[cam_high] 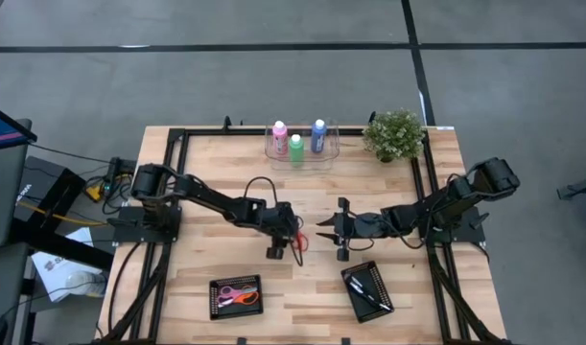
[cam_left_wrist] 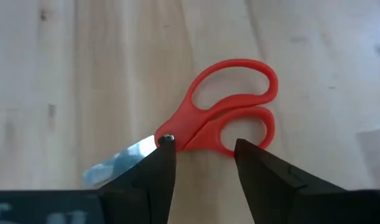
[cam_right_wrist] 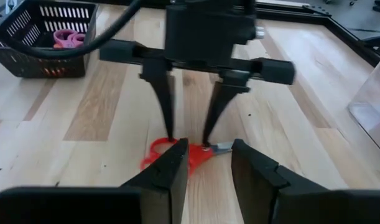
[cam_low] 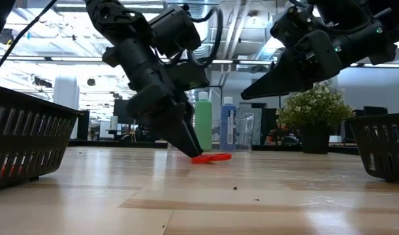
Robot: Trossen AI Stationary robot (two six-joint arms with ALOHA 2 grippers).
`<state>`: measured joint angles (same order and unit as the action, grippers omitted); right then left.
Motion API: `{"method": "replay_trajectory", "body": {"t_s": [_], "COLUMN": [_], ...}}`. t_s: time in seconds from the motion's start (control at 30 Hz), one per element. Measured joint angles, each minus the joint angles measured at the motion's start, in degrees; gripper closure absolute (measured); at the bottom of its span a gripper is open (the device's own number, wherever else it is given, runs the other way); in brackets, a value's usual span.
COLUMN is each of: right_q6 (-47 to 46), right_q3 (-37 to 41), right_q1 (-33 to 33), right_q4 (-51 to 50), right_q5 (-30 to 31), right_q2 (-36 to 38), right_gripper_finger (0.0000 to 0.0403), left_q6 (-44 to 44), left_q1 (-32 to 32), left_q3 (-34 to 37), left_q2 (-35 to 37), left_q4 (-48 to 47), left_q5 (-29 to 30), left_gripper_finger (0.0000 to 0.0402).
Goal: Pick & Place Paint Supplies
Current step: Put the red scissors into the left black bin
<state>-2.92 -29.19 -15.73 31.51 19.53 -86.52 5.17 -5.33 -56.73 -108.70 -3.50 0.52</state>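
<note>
A: We see the left gripper (cam_high: 296,243) at the centre of the high view, down on the table (cam_high: 206,172), its fingers (cam_left_wrist: 153,168) set narrowly apart astride red scissors (cam_left_wrist: 221,121) lying flat. One tip stands at the pivot, the other by a handle ring; we cannot tell whether they touch the scissors.

B: And the right gripper (cam_high: 323,226)?

A: Just to the right of centre, facing the left one. In its own wrist view its fingers (cam_right_wrist: 171,171) stand narrowly apart and hold nothing; the low view shows it above the table.

B: Where are the paint bottles?

A: We find them upright in a clear holder (cam_high: 329,150) at the upper middle of the high view: pink (cam_high: 280,132), green (cam_high: 296,148), blue (cam_high: 318,134). A plant (cam_high: 394,133) sits to their right.

B: The baskets?

A: Two, along the lower edge. The left basket (cam_high: 216,299) holds pink and orange scissors (cam_high: 239,293); the right basket (cam_high: 354,299) holds pens (cam_high: 366,292).
</note>
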Motion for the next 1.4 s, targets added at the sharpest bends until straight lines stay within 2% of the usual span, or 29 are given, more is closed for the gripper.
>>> {"method": "replay_trajectory", "body": {"t_s": [0.37,0.63,0.77,0.9,1.3,1.4], "right_q6": [0.0,0.3,0.4,0.4,1.4,1.4], "right_q3": [0.0,0.0,0.0,0.0,0.0,0.0], "right_q1": [0.0,0.0,0.0,0.0,0.2,0.1], "right_q4": [-0.9,-1.0,-1.0,-0.8,-0.6,-0.5], "right_q5": [-0.2,-0.2,-0.2,-0.2,-0.2,-0.2], "right_q2": [0.0,0.0,0.0,0.0,0.0,0.0], "right_gripper_finger": [0.0295,0.0295,0.0295,0.0295,0.0295,0.0295], "left_q6": [-8.2,2.6,9.0,12.7,15.2,15.5], "left_q1": [-2.7,-3.8,-4.8,-5.2,-4.0,-3.9], "left_q3": [-0.7,-0.6,-0.6,-0.7,-0.7,-1.0], "left_q2": [0.7,4.2,4.1,3.8,3.4,1.5], "left_q4": [-2.1,-2.5,-2.2,-1.0,-0.4,-0.4], "left_q5": [-0.5,0.0,-0.2,4.1,-1.8,-2.2], "left_gripper_finger": [0.0258,0.0269,0.0256,0.0243,0.024,0.024]}}
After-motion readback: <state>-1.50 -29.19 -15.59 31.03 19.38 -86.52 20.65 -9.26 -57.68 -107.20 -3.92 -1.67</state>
